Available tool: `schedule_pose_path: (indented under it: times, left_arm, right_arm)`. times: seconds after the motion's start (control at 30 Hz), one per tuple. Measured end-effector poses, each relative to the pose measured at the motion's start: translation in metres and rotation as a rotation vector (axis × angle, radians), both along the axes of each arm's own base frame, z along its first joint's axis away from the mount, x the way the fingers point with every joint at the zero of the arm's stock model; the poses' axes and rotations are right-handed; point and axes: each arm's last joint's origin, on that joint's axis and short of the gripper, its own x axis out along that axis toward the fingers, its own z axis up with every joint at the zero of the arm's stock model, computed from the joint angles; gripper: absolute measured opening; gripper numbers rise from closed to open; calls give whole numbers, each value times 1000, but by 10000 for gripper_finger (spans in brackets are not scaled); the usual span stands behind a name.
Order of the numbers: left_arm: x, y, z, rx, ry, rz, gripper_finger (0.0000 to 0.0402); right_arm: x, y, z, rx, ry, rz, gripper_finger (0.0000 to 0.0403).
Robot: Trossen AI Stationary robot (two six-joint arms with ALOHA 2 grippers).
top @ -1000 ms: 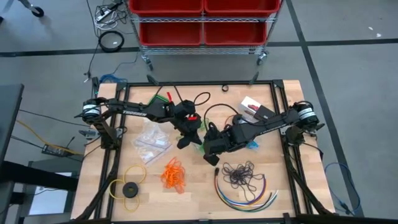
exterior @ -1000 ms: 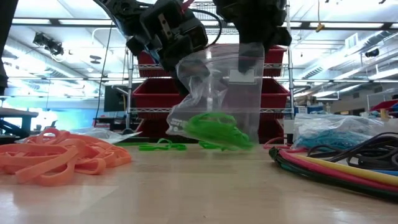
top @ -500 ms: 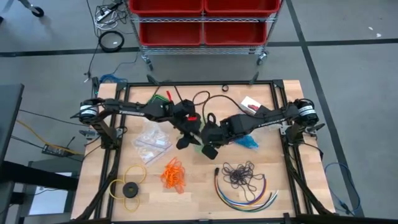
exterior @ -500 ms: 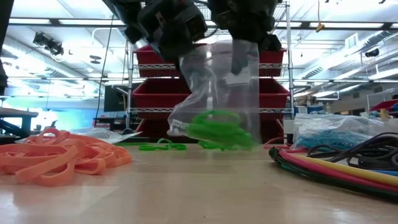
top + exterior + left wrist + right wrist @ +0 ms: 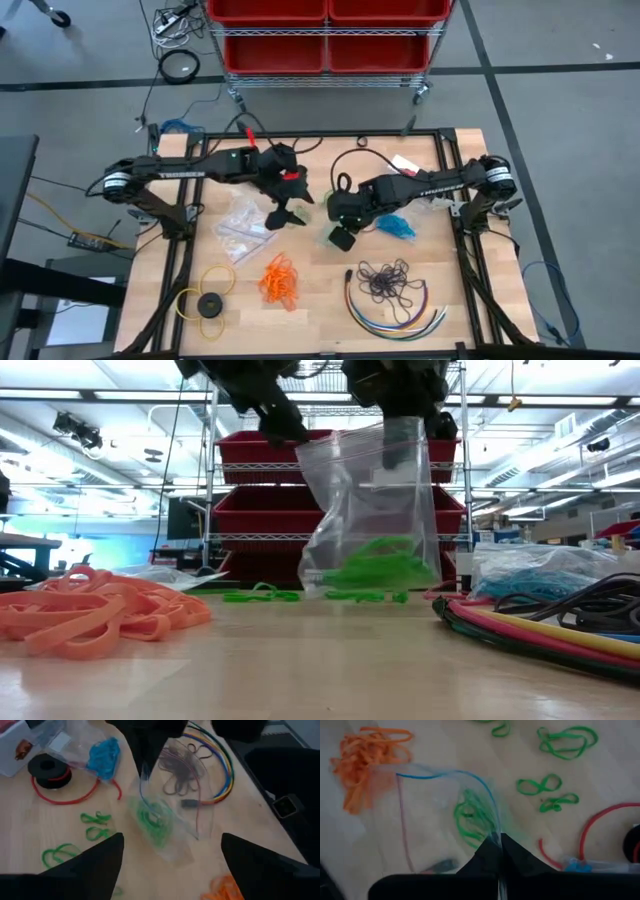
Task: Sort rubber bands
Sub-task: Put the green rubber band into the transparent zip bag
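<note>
At the table's centre, a clear bag (image 5: 375, 510) is pinched at its top edge by the right gripper (image 5: 499, 841), fingers pressed together; green rubber bands (image 5: 378, 568) are seen inside most clearly from the low and wrist views. The left gripper (image 5: 283, 205), at about nine o'clock from the bag, is spread wide and holds nothing. Loose green bands (image 5: 539, 785) show on the wood. Orange bands (image 5: 279, 280) lie at about seven o'clock, purple ones (image 5: 388, 280) apparently at five.
</note>
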Motion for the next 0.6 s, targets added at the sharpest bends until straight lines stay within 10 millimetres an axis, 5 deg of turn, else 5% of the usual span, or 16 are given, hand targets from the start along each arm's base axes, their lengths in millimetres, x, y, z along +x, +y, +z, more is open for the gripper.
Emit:
schedule_pose_path:
  times: [0.27, 0.6]
  left_arm:
    - [-27, 0, -7, 178, 196, 19, 330]
    - [-43, -2, -100, 243, 197, -29, 313]
  right_arm:
    - [-5, -9, 8, 147, -2, 36, 0]
    - [-6, -14, 7, 213, 18, 48, 0]
